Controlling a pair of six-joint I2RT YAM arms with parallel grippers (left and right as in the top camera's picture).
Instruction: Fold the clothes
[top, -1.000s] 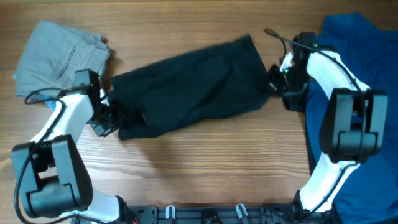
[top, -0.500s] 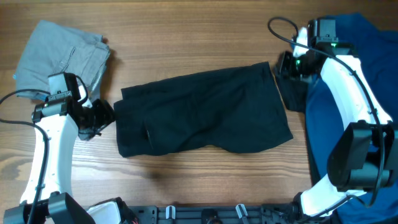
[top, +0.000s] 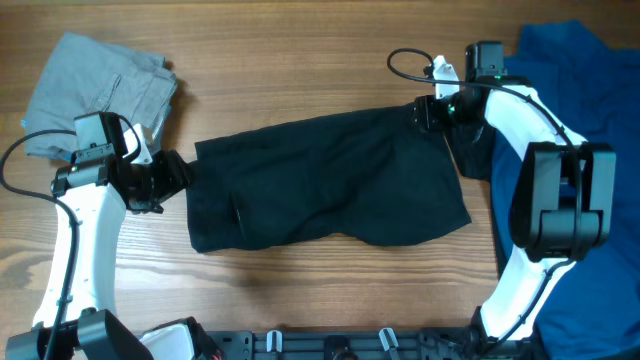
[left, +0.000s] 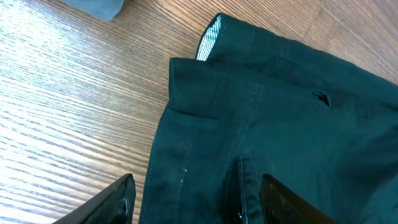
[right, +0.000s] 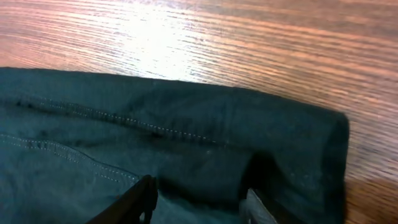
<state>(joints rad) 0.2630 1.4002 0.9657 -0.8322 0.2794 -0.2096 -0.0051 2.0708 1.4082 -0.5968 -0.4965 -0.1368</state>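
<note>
- Between the left jaws, which are spread wide with one finger (left: 115, 202) over bare desk (left: 62, 124) and the other over cloth, the waistband (left: 249, 81) end of the shorts (top: 330, 185) is straddled but not yet pinched.
- Between the right jaws, which are also parted, the shorts' hem (right: 186, 124) is framed, and its folded corner (right: 329, 149) lies just off to one side.
- The step in hand is judged to be the taking of both ends before a fold is made.
- Each pair of jaws should be lowered until both layers are caught. A shallow bite could let the lower layer be left behind on the desk.
- The two ends are best lifted together and kept taut, so that the soft cloth is carried over without sagging in the middle.
- Just ahead of the left jaws, the pale lining (left: 211, 37) can be seen at the waistband's upturned edge.
- Farther out, the shorts lie spread flat across the desk's middle, reaching from one pair of jaws to the other.
- Well beyond the left jaws a grey garment (top: 95, 85) is lying. Behind the right jaws a blue cloth (top: 580, 80) is spread.
- Compared with half a second ago, the right jaws have been brought from beyond the shorts' far corner onto it.
- The left jaws have been moved slightly nearer the waistband, while the shorts' lay is unchanged.
</note>
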